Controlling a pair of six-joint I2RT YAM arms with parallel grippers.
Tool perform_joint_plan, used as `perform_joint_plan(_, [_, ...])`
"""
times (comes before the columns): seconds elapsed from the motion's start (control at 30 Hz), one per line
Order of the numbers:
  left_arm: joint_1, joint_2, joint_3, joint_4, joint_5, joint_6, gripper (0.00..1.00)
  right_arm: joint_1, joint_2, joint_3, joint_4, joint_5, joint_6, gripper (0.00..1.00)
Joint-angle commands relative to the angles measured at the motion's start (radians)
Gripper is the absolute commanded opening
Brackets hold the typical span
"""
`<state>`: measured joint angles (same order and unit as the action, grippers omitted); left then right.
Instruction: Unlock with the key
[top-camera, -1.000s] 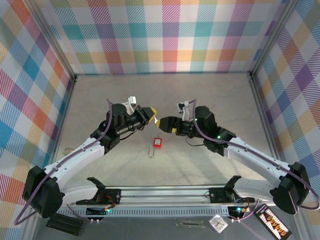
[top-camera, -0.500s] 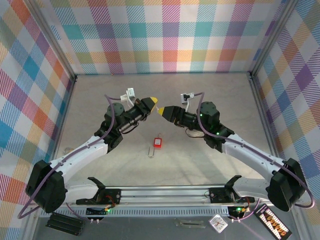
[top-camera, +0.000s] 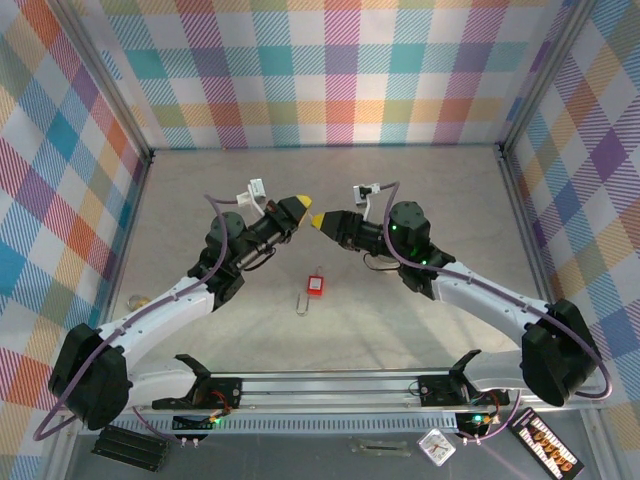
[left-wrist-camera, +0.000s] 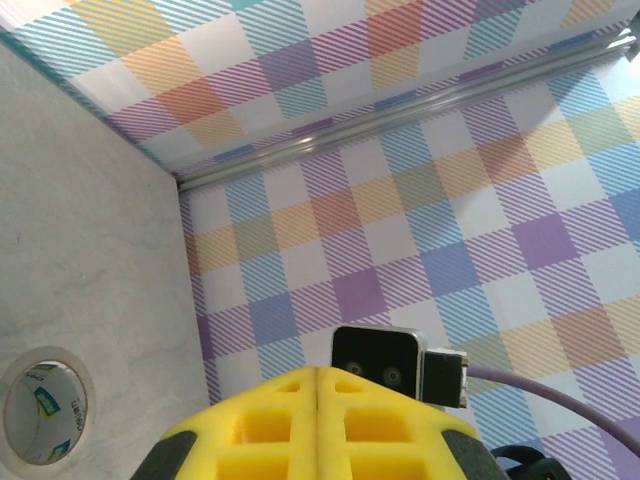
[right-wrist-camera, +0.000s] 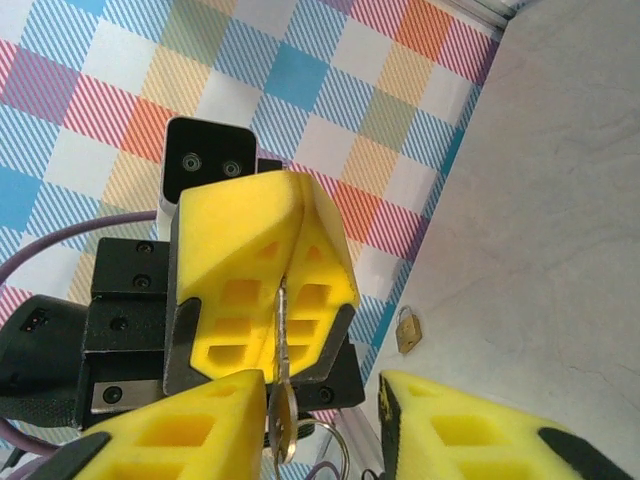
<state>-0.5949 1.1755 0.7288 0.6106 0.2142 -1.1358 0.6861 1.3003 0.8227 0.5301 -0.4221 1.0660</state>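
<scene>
A: Where is the key?
B: The key (right-wrist-camera: 281, 400) is off the tabletop (top-camera: 420, 180). Its blade is pinched in the left gripper (top-camera: 297, 206), whose yellow fingers are pressed together on it. The bow and ring (right-wrist-camera: 322, 455) hang free, mid-air near the centre of the workspace.

A: And the right gripper?
B: The right gripper (top-camera: 319, 220) is tip to tip with the left one, at its 4 o'clock in the top view. Its fingers are part-spread around the key's free end, with nothing clamped. It's likely a handover or regrip.

A: The lock?
B: The red padlock (top-camera: 316, 285) lies flat on the tabletop at 6 o'clock from the gripper tips. Its thin shackle points toward 7, and nothing touches it.

A: How will they handle?
B: The key is probably light, stiff and slick, so it will likely pivot in a loose pinch. It should be taken by the flat faces of the bow, leaving the blade clear. The padlock looks small and light and would likely skid under a push, so it needs holding across the red body. Which way the keyway faces cannot be told.

A: Room to move?
B: There is bare tabletop all round the padlock. The walls at 9, 12 and 3 are well apart, and the arm rail at 6 is the nearest edge. A small brass padlock (right-wrist-camera: 406, 330) sits by the wall foot around 8, well apart from the rest.
</scene>
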Motion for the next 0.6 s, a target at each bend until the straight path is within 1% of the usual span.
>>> perform_joint_plan(0.0, [-0.009, -0.03, -0.008, 0.057, -0.02, 0.017, 0.0, -0.007, 0.011, 0.013, 0.077, -0.026, 0.017, 0.33])
perform_joint_plan(0.1, [-0.013, -0.029, -0.009, 0.058, -0.021, 0.017, 0.0, -0.007, 0.017, 0.017, 0.09, -0.033, 0.024, 0.28])
perform_joint_plan(0.2, [-0.019, -0.024, -0.014, 0.07, -0.022, 0.013, 0.0, -0.007, 0.023, 0.028, 0.087, -0.039, 0.025, 0.21])
perform_joint_plan(0.47, [-0.032, -0.019, -0.016, 0.056, -0.034, 0.03, 0.0, -0.003, 0.044, 0.038, 0.093, -0.065, 0.042, 0.13])
perform_joint_plan(0.57, [-0.036, -0.016, -0.017, 0.048, -0.035, 0.033, 0.0, -0.003, 0.038, 0.047, 0.086, -0.071, 0.031, 0.03])
